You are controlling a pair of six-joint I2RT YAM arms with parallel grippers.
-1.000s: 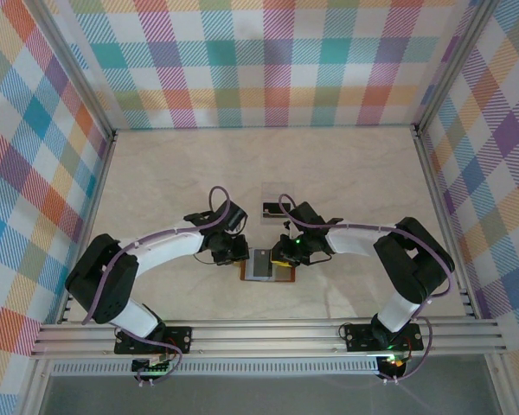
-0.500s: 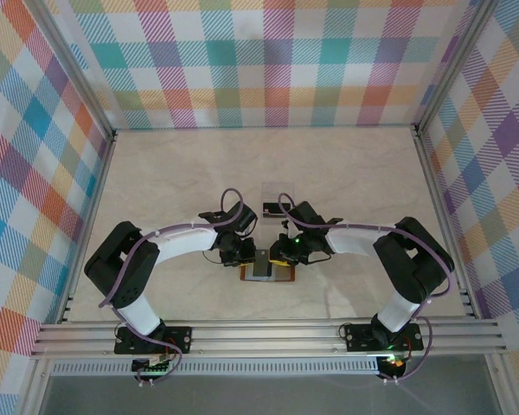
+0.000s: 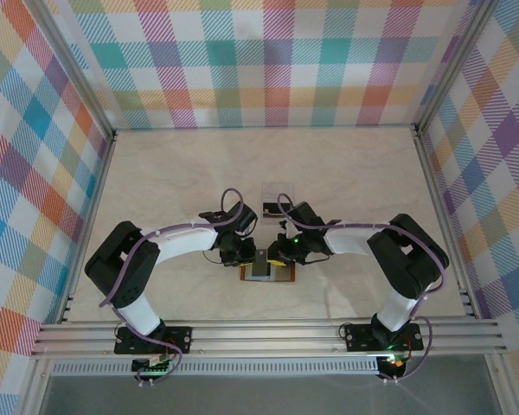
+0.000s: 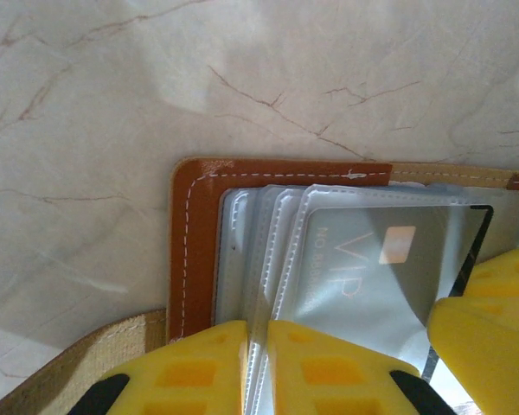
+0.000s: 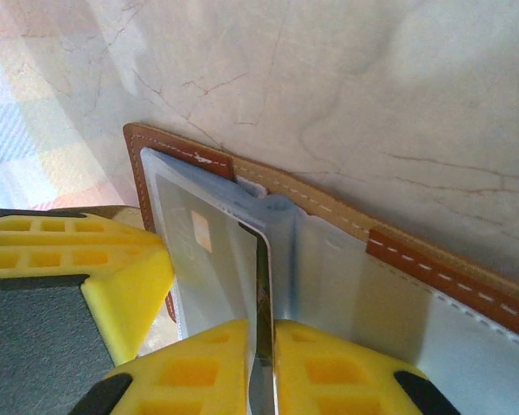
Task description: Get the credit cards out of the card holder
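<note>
Both jaws are still part open over the open card holder [image 3: 268, 270] on the table [image 3: 346, 173] between my arms: left gripper [image 4: 256, 346] pinching a clear sleeve [image 4: 261, 259], right gripper [image 5: 264, 346] around the edge of the credit card [image 5: 212, 259], so I expect it to close next.

My fixed camera sits high above and behind my two bases, looking down and forward over the whole table [image 3: 156, 173] from far off. My left gripper [image 4: 258, 341] and right gripper [image 5: 264, 341] each carry a camera just behind the fingertips, aimed past them at the tabletop from very close. All three views share the card holder [image 3: 268, 280]. The wrist views meet it from opposite sides, and both catch one credit card [image 4: 372, 259].
</note>
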